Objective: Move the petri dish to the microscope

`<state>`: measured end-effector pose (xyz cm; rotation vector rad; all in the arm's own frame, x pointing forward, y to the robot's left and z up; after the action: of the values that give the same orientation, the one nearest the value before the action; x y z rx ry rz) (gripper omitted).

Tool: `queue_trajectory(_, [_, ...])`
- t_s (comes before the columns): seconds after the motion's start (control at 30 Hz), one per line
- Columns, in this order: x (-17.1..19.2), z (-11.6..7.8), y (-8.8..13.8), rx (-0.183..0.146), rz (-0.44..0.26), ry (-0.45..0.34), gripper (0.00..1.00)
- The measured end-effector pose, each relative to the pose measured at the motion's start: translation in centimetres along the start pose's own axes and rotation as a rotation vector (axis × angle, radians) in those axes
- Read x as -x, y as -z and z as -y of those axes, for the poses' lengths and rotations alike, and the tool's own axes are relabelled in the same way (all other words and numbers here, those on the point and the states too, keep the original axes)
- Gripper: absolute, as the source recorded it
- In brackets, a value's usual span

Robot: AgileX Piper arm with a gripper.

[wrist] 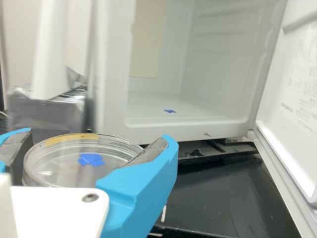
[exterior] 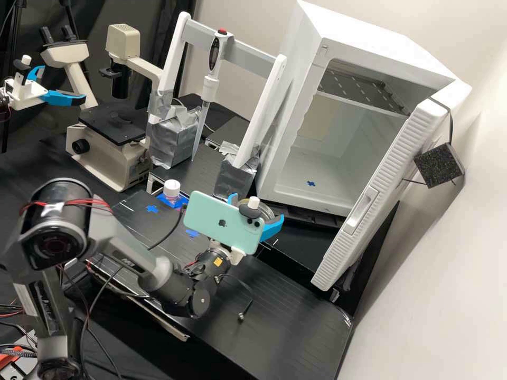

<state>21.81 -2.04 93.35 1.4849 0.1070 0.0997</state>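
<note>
Pinching the clear dish (wrist: 59,166) by its sides in front of the open fridge (exterior: 300,74), the hand (exterior: 257,206) has the grabbing done, but carrying it to the faraway microscope (exterior: 112,122) and setting it down are left.

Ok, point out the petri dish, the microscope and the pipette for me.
Petri dish (wrist: 72,163): wrist view, on its clear flat face.
Microscope (exterior: 112,124): high view, on its black stage.
Pipette (exterior: 210,88): high view, on its white collar.

White frame (exterior: 177,58) with upright pipette (exterior: 210,87) stands between cabinet (exterior: 369,42) and microscope (exterior: 108,161), an obstacle. Open air above capped bottle (exterior: 171,188). Gap between stage (exterior: 108,122) and black tube (exterior: 120,84). Cabinet door (exterior: 377,192) swung wide, mouth accessible.
</note>
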Motion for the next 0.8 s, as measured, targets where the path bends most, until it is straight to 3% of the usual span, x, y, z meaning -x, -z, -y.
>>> queue_trajectory(0.23, [2.5, 1.4, 3.5, 0.059, -0.041, -0.020, 0.00])
queue_trajectory(0.47, [3.8, 4.3, 8.3, 0.102, -0.215, 0.032, 0.00])
queue_trajectory(0.57, [3.8, 5.4, 9.9, 0.096, -0.313, 0.082, 0.00])
queue_trajectory(0.8, [3.1, 7.7, 13.1, 0.036, -0.524, 0.218, 0.00])
